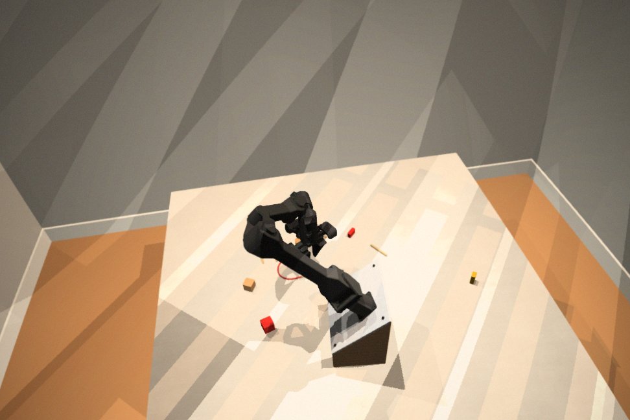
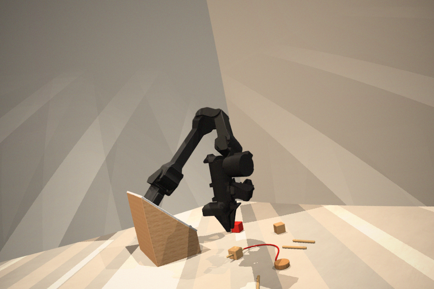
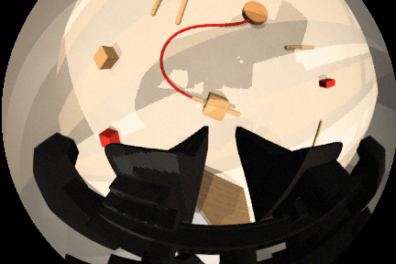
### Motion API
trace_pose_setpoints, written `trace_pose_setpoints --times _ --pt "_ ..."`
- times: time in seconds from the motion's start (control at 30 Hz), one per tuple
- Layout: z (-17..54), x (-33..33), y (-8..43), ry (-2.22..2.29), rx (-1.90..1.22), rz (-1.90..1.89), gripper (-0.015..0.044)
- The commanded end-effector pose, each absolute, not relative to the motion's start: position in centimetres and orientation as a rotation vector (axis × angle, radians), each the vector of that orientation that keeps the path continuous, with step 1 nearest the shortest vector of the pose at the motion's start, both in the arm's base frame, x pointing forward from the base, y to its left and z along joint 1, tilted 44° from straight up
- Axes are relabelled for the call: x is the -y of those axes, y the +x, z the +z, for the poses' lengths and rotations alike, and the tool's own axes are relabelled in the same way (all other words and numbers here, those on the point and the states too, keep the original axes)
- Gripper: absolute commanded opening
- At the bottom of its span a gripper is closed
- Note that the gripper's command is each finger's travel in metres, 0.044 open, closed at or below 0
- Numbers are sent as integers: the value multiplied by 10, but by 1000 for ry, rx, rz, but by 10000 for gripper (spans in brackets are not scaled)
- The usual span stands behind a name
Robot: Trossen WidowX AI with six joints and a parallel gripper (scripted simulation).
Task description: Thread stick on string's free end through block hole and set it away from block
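Note:
The wooden block (image 2: 235,253) (image 3: 215,106) stands on the table. The stick (image 2: 229,255) (image 3: 235,112) runs through its hole and sticks out at both sides, the longer bare end towards the robot base. The red string (image 2: 263,244) (image 3: 161,59) leaves the stick's other end, outside the block, and curves to the round button (image 2: 281,263) (image 3: 255,12) on the table. My gripper (image 2: 230,229) (image 3: 222,130) is partly open and empty, above the table on the base side of the block. In the top view the arm hides the block.
A wooden cube (image 1: 248,284) (image 2: 279,228) (image 3: 105,57) and a red cube (image 1: 267,325) (image 2: 237,226) (image 3: 109,137) stand to one side. Several loose sticks lie around, two near the string. A small red piece (image 1: 350,232) (image 3: 326,82), a yellow piece (image 1: 473,277) and the wooden base (image 2: 169,235) also show.

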State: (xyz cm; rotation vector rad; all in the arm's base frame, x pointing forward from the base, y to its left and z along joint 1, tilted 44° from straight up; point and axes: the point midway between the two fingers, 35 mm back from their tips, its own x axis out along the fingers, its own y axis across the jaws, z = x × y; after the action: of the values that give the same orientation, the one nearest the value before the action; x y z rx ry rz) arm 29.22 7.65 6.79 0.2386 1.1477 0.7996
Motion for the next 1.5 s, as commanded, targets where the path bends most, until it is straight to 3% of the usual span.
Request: trace_pose_setpoints --times 0.0,0.33,1.47 --pt "56 -63 296 -403 -759 1181 120" --pt "52 -58 297 -796 -471 1359 120" --pt "36 -71 303 -802 -470 1361 120"
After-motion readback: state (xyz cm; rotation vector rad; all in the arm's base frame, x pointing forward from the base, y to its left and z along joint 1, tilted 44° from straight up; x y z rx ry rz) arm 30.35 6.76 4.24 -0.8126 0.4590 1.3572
